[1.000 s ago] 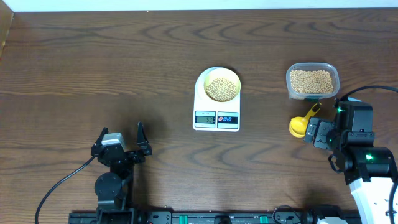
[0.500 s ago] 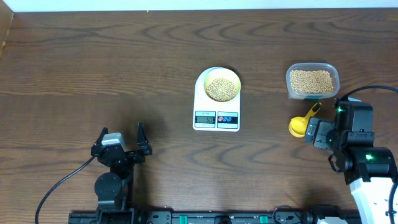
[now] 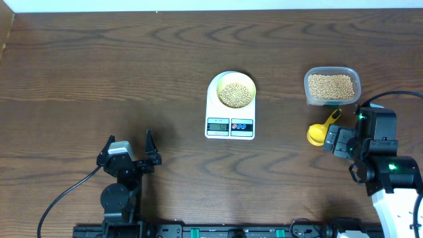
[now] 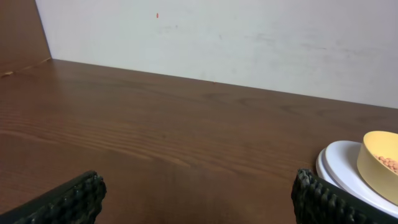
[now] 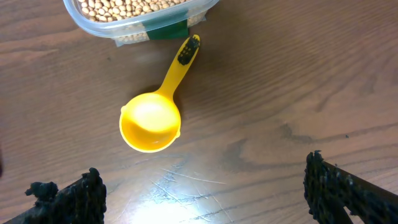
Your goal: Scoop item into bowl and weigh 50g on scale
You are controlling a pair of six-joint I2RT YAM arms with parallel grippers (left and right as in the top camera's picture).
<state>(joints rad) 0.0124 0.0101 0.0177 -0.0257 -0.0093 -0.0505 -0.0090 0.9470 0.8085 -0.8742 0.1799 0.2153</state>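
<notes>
The soybeans (image 3: 236,94) sit heaped in the pale yellow bowl (image 3: 251,84) on the white scale (image 3: 215,106), well ahead and to the right of the left gripper (image 4: 198,186) and far left of the right gripper (image 5: 204,171). Nothing has shifted in the last second. Both grippers rest spread and empty. The yellow scoop (image 5: 149,121) lies empty just left of the right one, with the bean tub (image 5: 99,28) beyond it. Scooping looks finished, but the display is too small to read.
</notes>
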